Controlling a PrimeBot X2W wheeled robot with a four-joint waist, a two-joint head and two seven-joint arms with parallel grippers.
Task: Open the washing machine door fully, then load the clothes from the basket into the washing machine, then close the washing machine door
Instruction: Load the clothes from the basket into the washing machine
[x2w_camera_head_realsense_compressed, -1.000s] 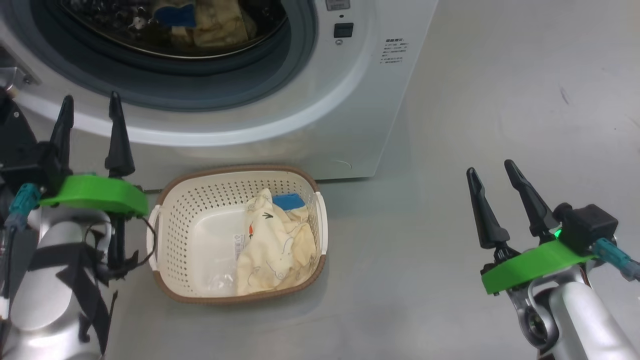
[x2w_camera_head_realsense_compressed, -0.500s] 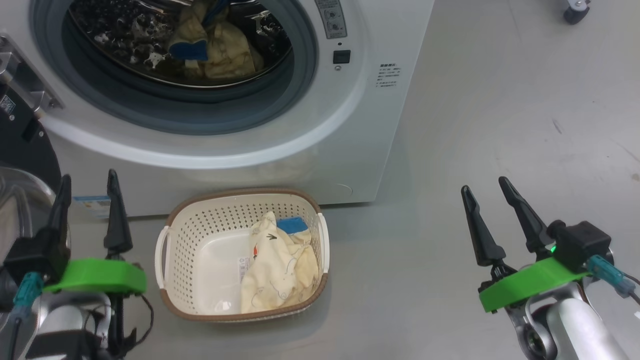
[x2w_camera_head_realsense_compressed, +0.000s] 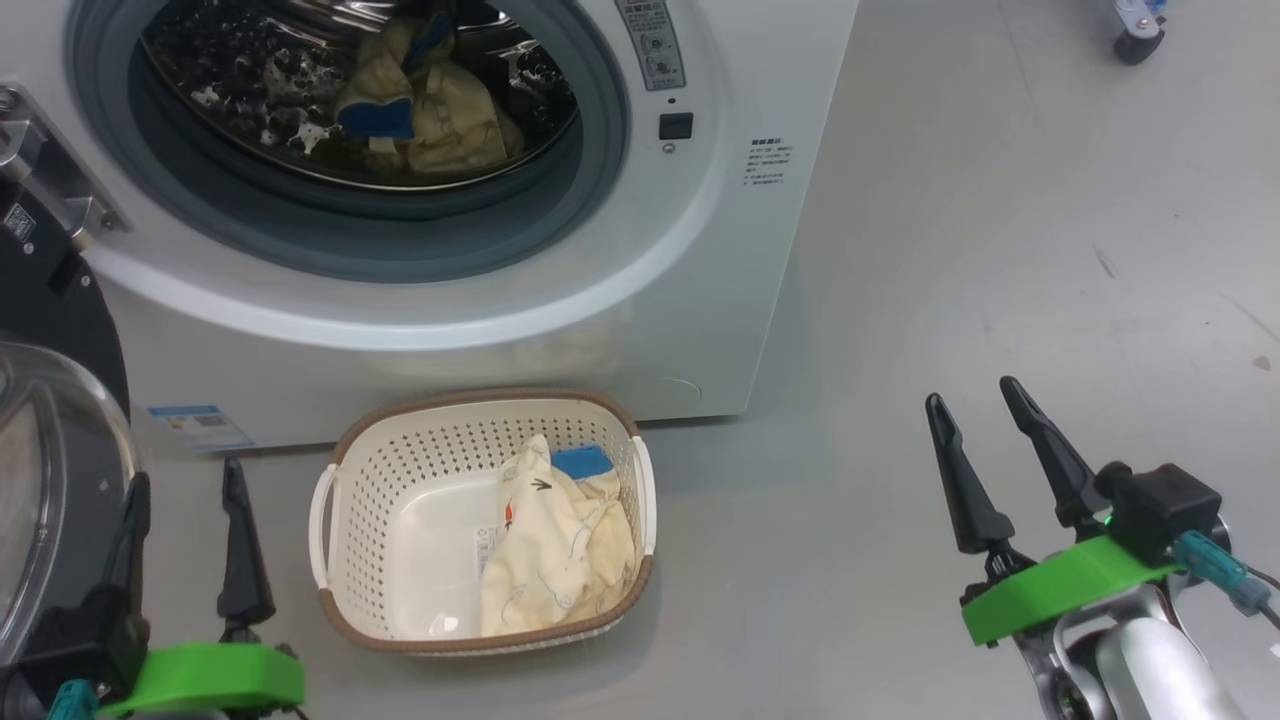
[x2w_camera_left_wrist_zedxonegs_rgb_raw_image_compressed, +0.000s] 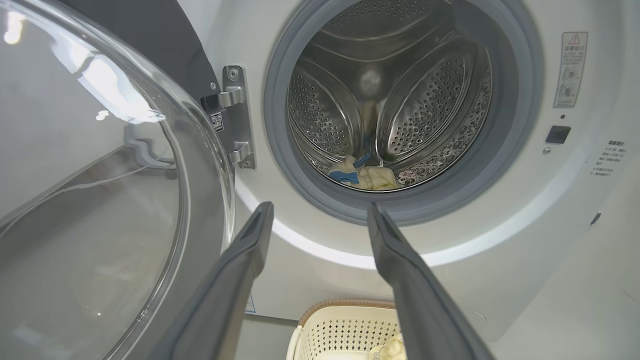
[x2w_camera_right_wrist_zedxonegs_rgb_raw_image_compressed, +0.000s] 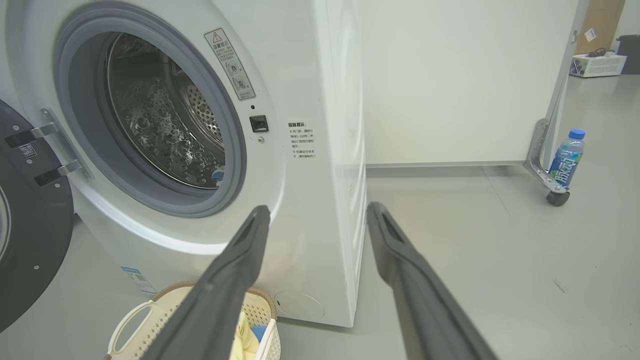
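The white washing machine (x2w_camera_head_realsense_compressed: 690, 300) stands with its door (x2w_camera_left_wrist_zedxonegs_rgb_raw_image_compressed: 100, 200) swung wide to the left, glass bowl facing out. Cream-yellow and blue clothes (x2w_camera_head_realsense_compressed: 420, 100) lie in the steel drum (x2w_camera_left_wrist_zedxonegs_rgb_raw_image_compressed: 390, 100). On the floor in front sits the cream basket (x2w_camera_head_realsense_compressed: 370, 540), holding a cream-yellow garment (x2w_camera_head_realsense_compressed: 555, 545) and a blue piece (x2w_camera_head_realsense_compressed: 583, 461) at its right side. My left gripper (x2w_camera_head_realsense_compressed: 185, 475) is open at the lower left, just left of the basket and beside the door glass. My right gripper (x2w_camera_head_realsense_compressed: 975, 390) is open and empty over bare floor, well right of the basket.
A grey gasket (x2w_camera_left_wrist_zedxonegs_rgb_raw_image_compressed: 280, 150) rings the drum mouth. A blue-capped drink bottle (x2w_camera_right_wrist_zedxonegs_rgb_raw_image_compressed: 565, 157) stands by a castor (x2w_camera_right_wrist_zedxonegs_rgb_raw_image_compressed: 557, 197) of a white panel on the floor to the right. Open grey floor (x2w_camera_head_realsense_compressed: 1000, 200) stretches right of the machine.
The head camera has pulled back and up, showing more of the drum and the door. My left gripper has dropped lower in the view, away from the machine front; the right gripper has barely moved.
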